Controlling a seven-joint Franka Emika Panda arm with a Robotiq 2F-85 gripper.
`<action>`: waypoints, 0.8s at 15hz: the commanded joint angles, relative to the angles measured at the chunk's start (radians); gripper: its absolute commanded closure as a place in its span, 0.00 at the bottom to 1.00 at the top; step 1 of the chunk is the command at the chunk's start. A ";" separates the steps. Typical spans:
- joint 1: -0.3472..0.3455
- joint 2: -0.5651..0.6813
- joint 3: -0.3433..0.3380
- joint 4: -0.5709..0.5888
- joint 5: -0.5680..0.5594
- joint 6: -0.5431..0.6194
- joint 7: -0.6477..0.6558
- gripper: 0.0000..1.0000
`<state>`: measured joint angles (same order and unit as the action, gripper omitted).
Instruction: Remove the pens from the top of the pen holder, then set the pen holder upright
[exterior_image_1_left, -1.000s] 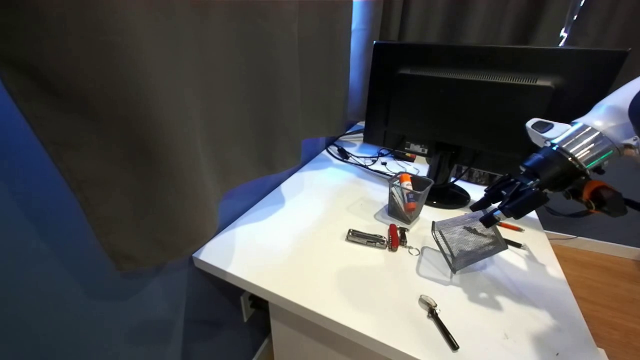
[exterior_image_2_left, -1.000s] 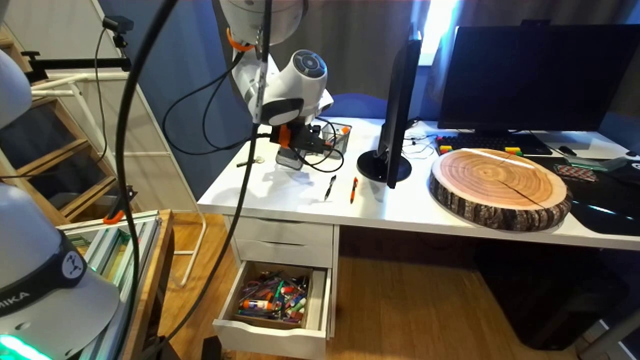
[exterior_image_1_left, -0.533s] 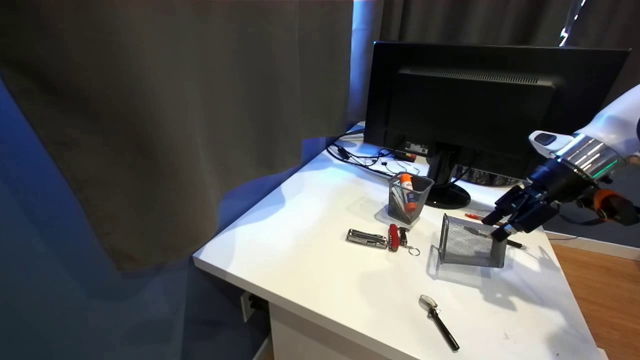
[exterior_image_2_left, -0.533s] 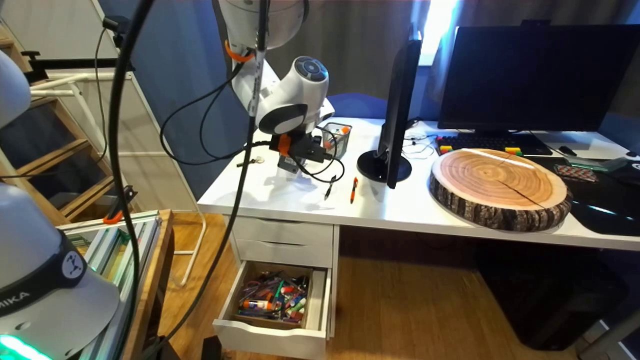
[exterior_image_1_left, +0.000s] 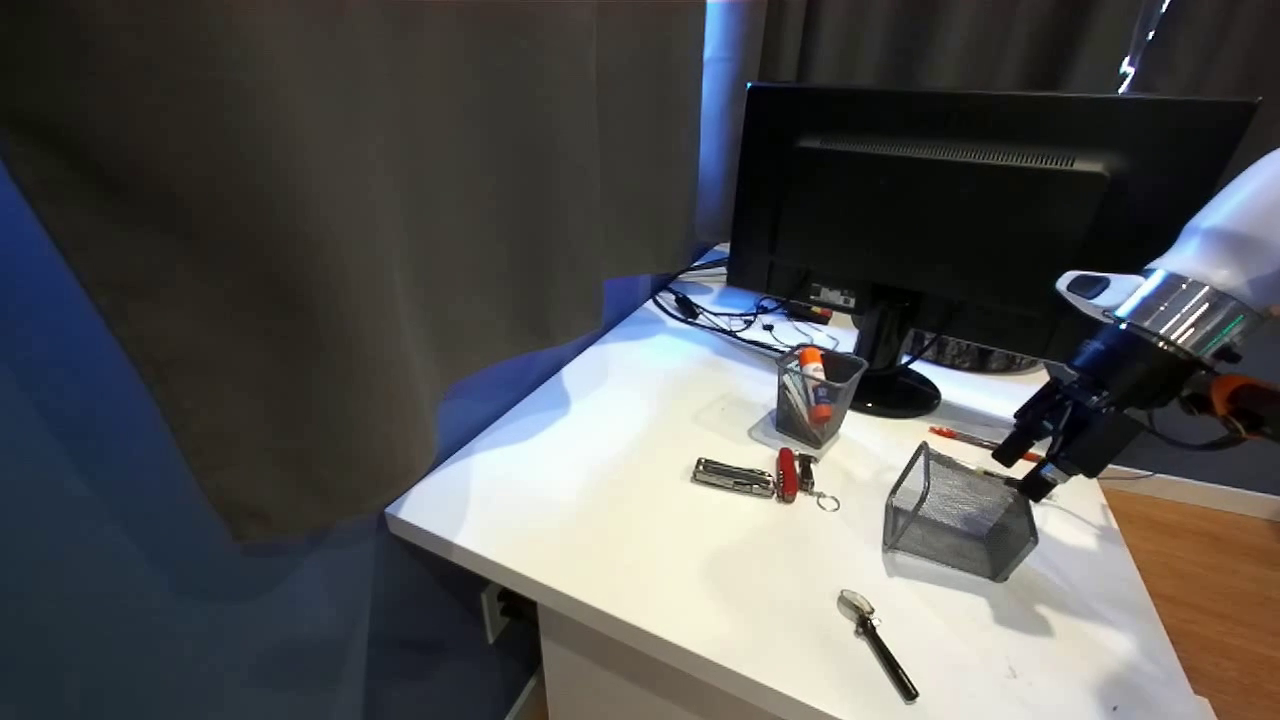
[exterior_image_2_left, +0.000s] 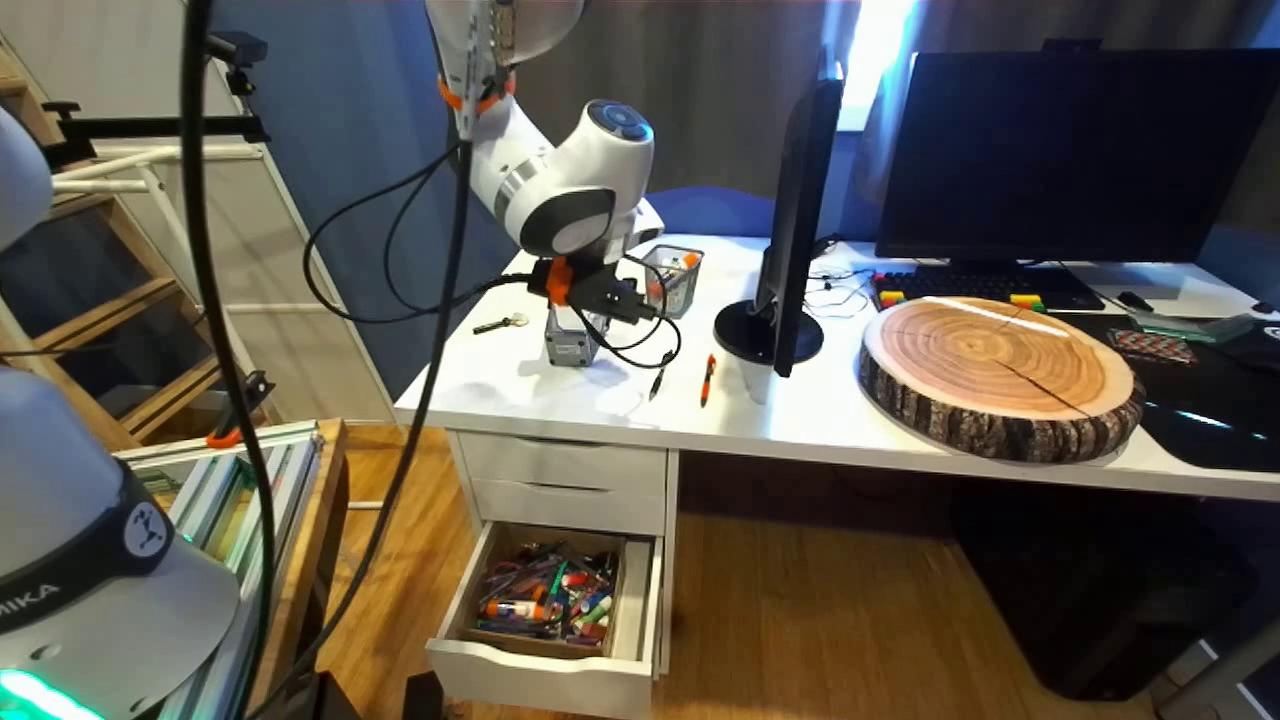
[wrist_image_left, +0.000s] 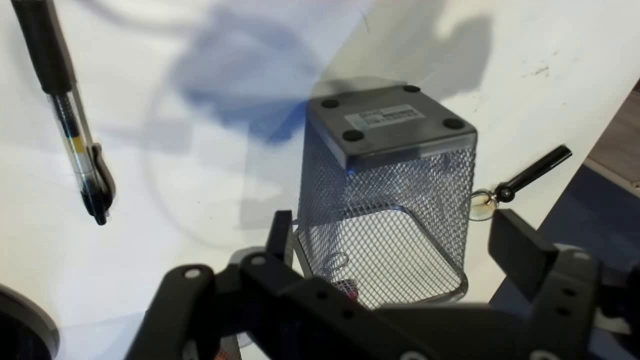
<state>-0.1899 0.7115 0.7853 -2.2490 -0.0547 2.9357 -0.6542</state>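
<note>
The dark grey mesh pen holder (exterior_image_1_left: 960, 515) lies on its side on the white desk, its open end pointing away from the gripper. It also shows in an exterior view (exterior_image_2_left: 572, 347). In the wrist view its base with black feet (wrist_image_left: 392, 120) faces the camera. My gripper (exterior_image_1_left: 1022, 472) is open at the base end. In the wrist view the fingers (wrist_image_left: 400, 240) are wide apart, with the holder seen between them and a gap at the right finger. The black pen (exterior_image_2_left: 660, 376) and the orange-red pen (exterior_image_2_left: 708, 380) lie apart on the desk. The black pen shows in the wrist view (wrist_image_left: 70, 130).
A second mesh holder (exterior_image_1_left: 790, 425) with a glue stick stands upright by the monitor (exterior_image_1_left: 980, 220). A multitool (exterior_image_1_left: 735, 478), a red pocket knife (exterior_image_1_left: 787, 475) and a black-handled item (exterior_image_1_left: 885, 655) lie nearby. A drawer (exterior_image_2_left: 545, 680) stands open below.
The pen holder was tilted up on an edge; it came down onto its side and then turned, shifting right. The gripper moved right and down in an exterior view. The pens stayed put.
</note>
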 joint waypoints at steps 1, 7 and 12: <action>0.088 -0.163 -0.032 0.002 0.049 -0.115 0.215 0.00; 0.352 -0.278 -0.207 0.139 0.074 -0.302 0.584 0.00; 0.635 -0.240 -0.451 0.281 -0.006 -0.458 0.912 0.00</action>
<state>0.3070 0.4387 0.4567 -2.0571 -0.0129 2.5722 0.0827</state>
